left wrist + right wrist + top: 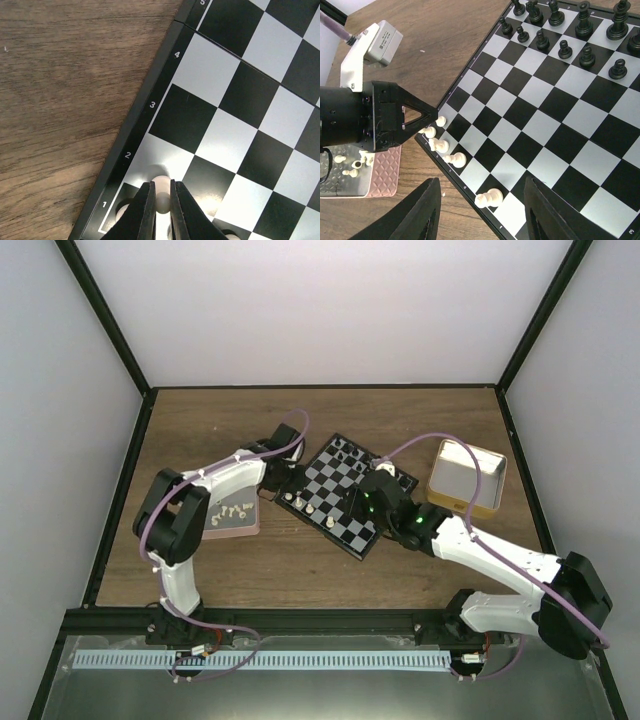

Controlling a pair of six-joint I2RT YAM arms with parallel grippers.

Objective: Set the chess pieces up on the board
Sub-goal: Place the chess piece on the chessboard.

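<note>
The board (338, 508) lies at an angle in the middle of the table. Black chess pieces (565, 31) stand along its far side. Several white pieces (456, 160) stand on the near-left edge row. My left gripper (161, 185) is shut on a white pawn (161, 199), low over the pale edge square by the mark 2. The right wrist view shows that same pawn (440, 121) at the left gripper's tip. My right gripper (482, 182) hangs open above the middle of the board, with a white piece (489, 198) below it and nothing held.
A pink tray (250, 525) with several loose white pieces (350, 165) sits left of the board. A tan box (467, 478) with a silvery inside stands to the right. Bare wood (65, 100) borders the board's rim.
</note>
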